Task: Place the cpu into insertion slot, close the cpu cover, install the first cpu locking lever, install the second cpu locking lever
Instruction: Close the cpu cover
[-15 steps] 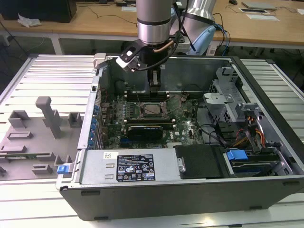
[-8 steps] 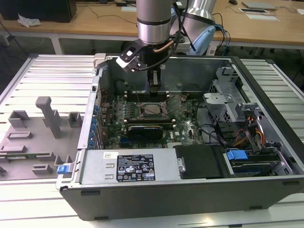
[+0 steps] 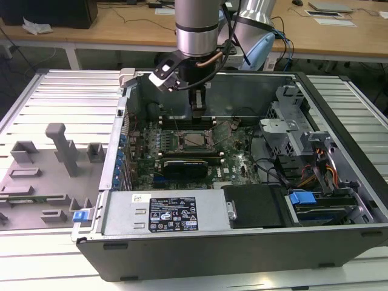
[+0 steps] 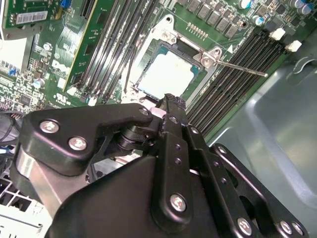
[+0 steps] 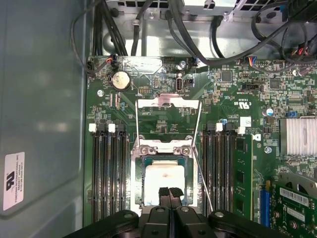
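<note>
One arm reaches down from above into an open computer case (image 3: 242, 239) that lies on its side on a slatted metal table (image 3: 60, 91). Its claw (image 3: 197, 112) hangs over the motherboard in the middle of the case. In both wrist views the claw (image 5: 170, 191) (image 4: 171, 101) has its two dark fingers pressed together with nothing visible between them, and their tips are just over one edge of the cpu (image 5: 163, 178). The cpu (image 4: 166, 74) lies flat inside the insertion slot (image 5: 163, 157), with its pale metal top facing up and the slot's dark frame showing around it. In the first wrist view the cpu cover (image 5: 167, 102) is swung back off the slot on the far side from the claw, hinged at the slot's edge, and green board shows through its square window. One thin locking lever (image 5: 203, 181) (image 4: 242, 68) stands free of the slot, slanting out beside it over the neighbouring memory slots (image 5: 106, 173). I cannot make out a second lever with any certainty. A round coin battery (image 5: 119, 80) sits on the board beyond the raised cover, and a finned heatsink (image 5: 297, 136) lies well apart from the slot. On the exterior view's left, a grey moulded fixture tray (image 3: 57, 145) rests on the table beside the case.
</note>
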{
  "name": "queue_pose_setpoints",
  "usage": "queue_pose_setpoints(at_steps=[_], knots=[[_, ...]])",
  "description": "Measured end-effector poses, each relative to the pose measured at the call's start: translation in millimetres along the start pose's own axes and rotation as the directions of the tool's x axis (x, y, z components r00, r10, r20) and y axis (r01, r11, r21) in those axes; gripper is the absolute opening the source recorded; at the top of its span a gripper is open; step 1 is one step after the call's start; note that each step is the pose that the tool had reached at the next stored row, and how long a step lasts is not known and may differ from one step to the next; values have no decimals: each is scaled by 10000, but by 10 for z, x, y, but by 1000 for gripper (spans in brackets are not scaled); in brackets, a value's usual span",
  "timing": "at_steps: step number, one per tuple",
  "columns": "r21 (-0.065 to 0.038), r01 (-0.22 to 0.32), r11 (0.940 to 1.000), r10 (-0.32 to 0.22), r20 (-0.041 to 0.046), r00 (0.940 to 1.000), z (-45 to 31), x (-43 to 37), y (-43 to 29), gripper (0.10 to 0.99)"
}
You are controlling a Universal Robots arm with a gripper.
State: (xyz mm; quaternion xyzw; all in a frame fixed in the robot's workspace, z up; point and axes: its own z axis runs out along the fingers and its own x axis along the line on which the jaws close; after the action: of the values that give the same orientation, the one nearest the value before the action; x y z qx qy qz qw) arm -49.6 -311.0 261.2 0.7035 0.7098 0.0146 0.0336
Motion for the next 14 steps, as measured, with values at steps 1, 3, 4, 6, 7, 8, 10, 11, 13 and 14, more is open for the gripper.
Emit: queue_pose_setpoints(at_steps=[1,3,4,6,7,8,10,11,13,14], knots=[[0,1,10000,-1,0,10000,0,0,7,106],[0,1,10000,-1,0,10000,2,0,23,106],[0,1,10000,-1,-1,10000,2,0,31,106],[0,0,10000,0,-1,10000,3,0,46,106],[0,0,10000,0,-1,10000,5,0,65,106],[0,0,10000,0,-1,10000,6,-1,80,106],[0,0,10000,0,-1,10000,9,-1,123,106],[0,1,10000,-1,-1,10000,10,-1,148,106],[0,-1,10000,1,-1,10000,12,-1,170,106],[-1,0,10000,0,-1,10000,13,-1,181,106]])
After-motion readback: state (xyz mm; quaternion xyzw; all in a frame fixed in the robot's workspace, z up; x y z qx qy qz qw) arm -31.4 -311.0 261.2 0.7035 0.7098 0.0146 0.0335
